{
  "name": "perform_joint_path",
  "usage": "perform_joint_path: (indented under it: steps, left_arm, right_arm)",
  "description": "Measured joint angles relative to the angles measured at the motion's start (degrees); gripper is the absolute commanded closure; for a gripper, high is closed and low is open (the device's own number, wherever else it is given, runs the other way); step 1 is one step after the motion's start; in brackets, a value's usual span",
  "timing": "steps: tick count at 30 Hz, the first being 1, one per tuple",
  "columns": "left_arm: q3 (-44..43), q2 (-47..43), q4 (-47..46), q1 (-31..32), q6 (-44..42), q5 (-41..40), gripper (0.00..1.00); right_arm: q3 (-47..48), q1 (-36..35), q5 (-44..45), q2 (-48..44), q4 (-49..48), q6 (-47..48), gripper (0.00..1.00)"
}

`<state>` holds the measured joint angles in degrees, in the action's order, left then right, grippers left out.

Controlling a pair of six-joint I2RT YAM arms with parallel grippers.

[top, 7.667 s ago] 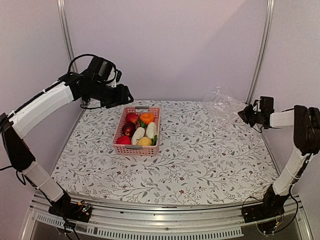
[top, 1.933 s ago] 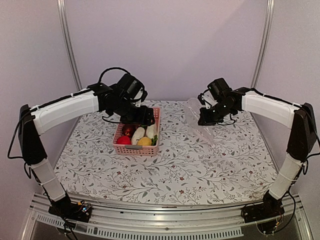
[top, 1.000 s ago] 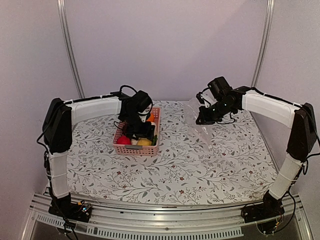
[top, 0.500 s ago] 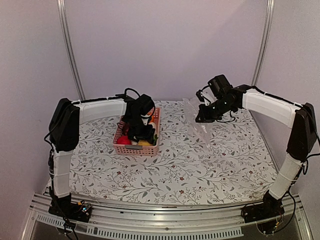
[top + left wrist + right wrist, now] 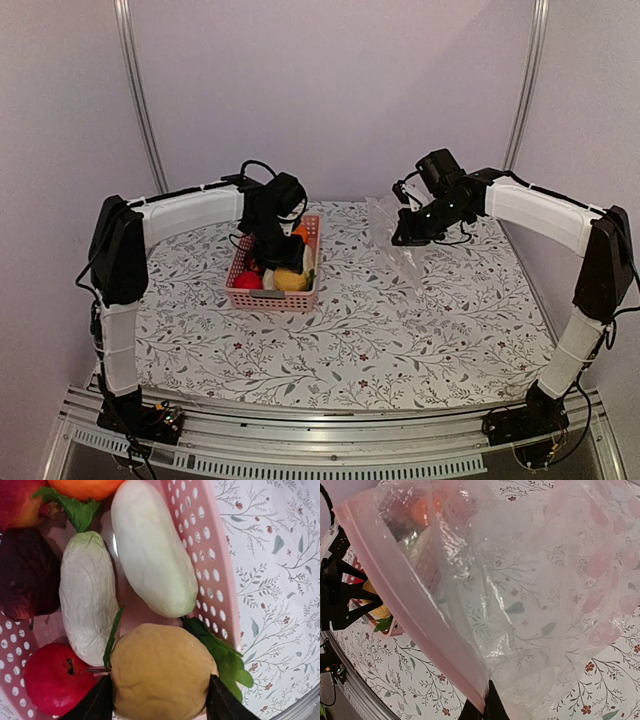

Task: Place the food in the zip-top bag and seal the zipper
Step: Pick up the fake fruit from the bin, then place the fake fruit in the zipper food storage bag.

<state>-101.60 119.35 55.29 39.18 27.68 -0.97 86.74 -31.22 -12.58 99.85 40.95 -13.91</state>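
One yellow piece (image 5: pixel 160 672), matte and dimpled, clamped in left gripper (image 5: pixel 159 704); white radishes (image 5: pixel 87 595) at 12 o'clock; right gripper (image 5: pixel 482 709) pinching clear, crinkly zip-top bag (image 5: pixel 530 580).

basket (image 5: pixel 268 296): left half of table (image 5: pixel 400 340), toward far edge
food (image 5: pixel 248 280): in basket
bag (image 5: pixel 400 255): right of basket, toward far edge

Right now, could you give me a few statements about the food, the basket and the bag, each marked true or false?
1. The left pincer grips the yellow fruit. True.
2. The two white radishes lie on the table. False: they lie in the pink basket.
3. The right pincer holds the zip-top bag by its edge. True.
4. The red fruit is inside the bag. False: it is in the basket, beside a radish.
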Motion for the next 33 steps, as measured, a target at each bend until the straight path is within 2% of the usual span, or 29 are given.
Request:
perform_joint_path:
  steps: [6, 9, 17, 19, 25, 33]
  left_arm:
    - [-4.4, -5.2, -0.4, 0.0, 1.0, 0.7, 0.54]
    - [-5.2, -8.0, -3.8, -0.1, 1.6, 3.9, 0.56]
    - [1.6, -15.1, -25.0, 0.2, 3.3, 16.9, 0.62]
    - [2.3, -15.1, -29.5, 0.4, 3.2, 19.9, 0.65]
    - [2.6, -13.8, -37.9, 1.1, 3.2, 28.2, 0.68]
    - [1.1, -9.7, -40.7, 3.3, 2.5, 30.2, 0.71]
  right_arm:
    - [0.1, 0.0, 0.0, 0.0, 0.3, -0.2, 1.00]
    - [0.5, 0.0, 0.0, 0.0, 0.5, -0.3, 1.00]
    - [3.7, 0.0, -0.6, 0.2, 1.0, -1.6, 1.00]
    - [4.6, 0.0, -1.2, 0.6, 1.1, -2.0, 1.00]
    - [6.6, 0.0, -3.4, 2.5, 1.1, -4.3, 1.00]
    - [9.3, 0.0, -6.7, 3.6, 1.6, -7.4, 1.00]
